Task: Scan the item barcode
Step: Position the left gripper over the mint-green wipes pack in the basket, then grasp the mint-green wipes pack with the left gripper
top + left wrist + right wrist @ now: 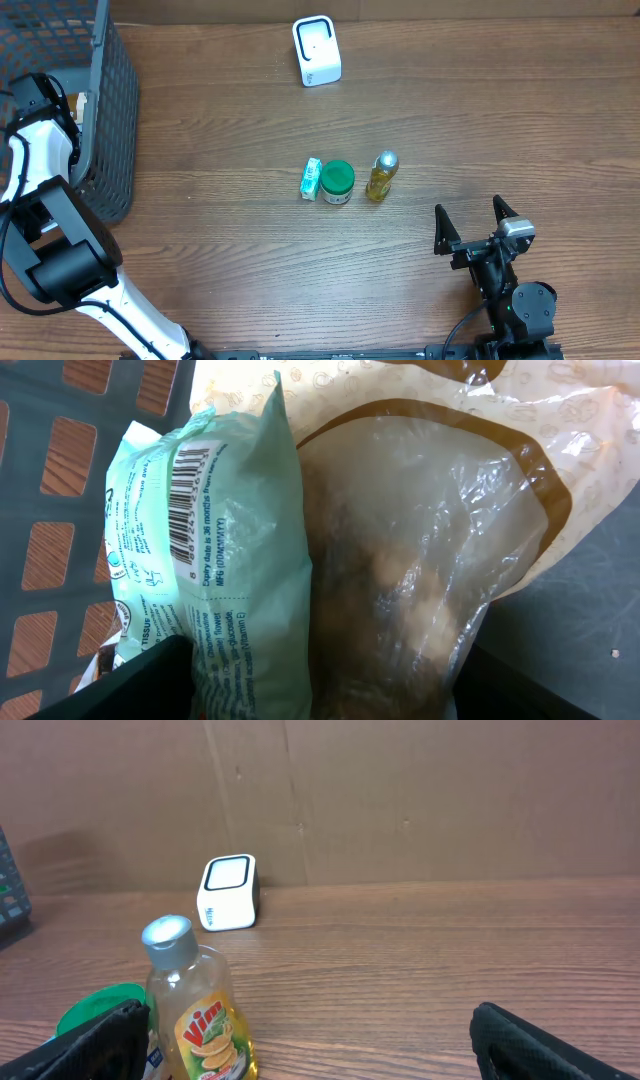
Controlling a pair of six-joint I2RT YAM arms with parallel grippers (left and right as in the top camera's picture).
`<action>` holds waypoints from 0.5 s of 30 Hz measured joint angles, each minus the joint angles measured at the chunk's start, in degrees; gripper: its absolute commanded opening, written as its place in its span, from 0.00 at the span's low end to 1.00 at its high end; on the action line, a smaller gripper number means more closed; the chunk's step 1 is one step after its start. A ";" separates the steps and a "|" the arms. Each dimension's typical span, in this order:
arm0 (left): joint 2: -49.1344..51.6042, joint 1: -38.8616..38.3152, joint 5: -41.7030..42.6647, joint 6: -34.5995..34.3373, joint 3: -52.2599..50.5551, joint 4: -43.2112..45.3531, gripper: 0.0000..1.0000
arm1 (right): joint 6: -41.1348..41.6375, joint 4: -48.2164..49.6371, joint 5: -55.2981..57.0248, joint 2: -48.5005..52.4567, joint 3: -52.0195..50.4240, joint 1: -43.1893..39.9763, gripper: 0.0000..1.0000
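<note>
My left gripper (325, 685) is in the basket (112, 110), jaws apart astride pack (235, 590) and bag (420, 560), to fetch a barcode. Right gripper (468, 210) waits, spread wide

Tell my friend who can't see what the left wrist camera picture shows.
A mint-green packet with a black barcode lies beside a clear and tan plastic bag of brownish food, inside a dark grey basket. The dark fingertips of the left gripper show at the bottom corners, either side of them.
</note>
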 measured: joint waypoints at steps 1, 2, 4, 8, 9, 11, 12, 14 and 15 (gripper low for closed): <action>-0.02 0.00 0.07 0.15 -0.02 0.00 0.73 | -0.02 0.02 0.00 0.00 0.00 0.00 1.00; -0.09 0.00 0.20 0.35 -0.04 -0.04 0.74 | -0.02 0.00 0.02 0.00 0.00 0.00 1.00; -0.15 0.00 0.46 0.46 -0.11 -0.09 0.76 | 0.02 0.02 0.02 0.00 0.00 0.00 1.00; -0.44 0.02 0.46 0.83 -1.11 0.76 0.73 | 0.02 0.02 0.00 0.00 0.00 0.00 1.00; -0.63 0.04 0.48 0.87 -1.62 1.25 0.70 | 0.00 0.02 0.00 0.00 0.00 0.00 1.00; -1.01 0.04 0.46 1.03 -2.45 2.10 0.66 | 0.02 0.00 0.00 0.00 0.00 0.00 1.00; -1.36 0.04 0.50 1.09 -3.06 2.67 0.62 | -0.02 0.04 0.00 0.00 0.00 0.00 1.00; -1.51 0.04 0.68 1.01 -3.21 2.71 0.55 | 0.00 0.00 0.00 0.00 0.00 0.00 1.00; -1.60 0.04 0.79 1.01 -3.19 2.60 0.51 | 0.00 0.00 0.00 0.00 0.00 0.00 1.00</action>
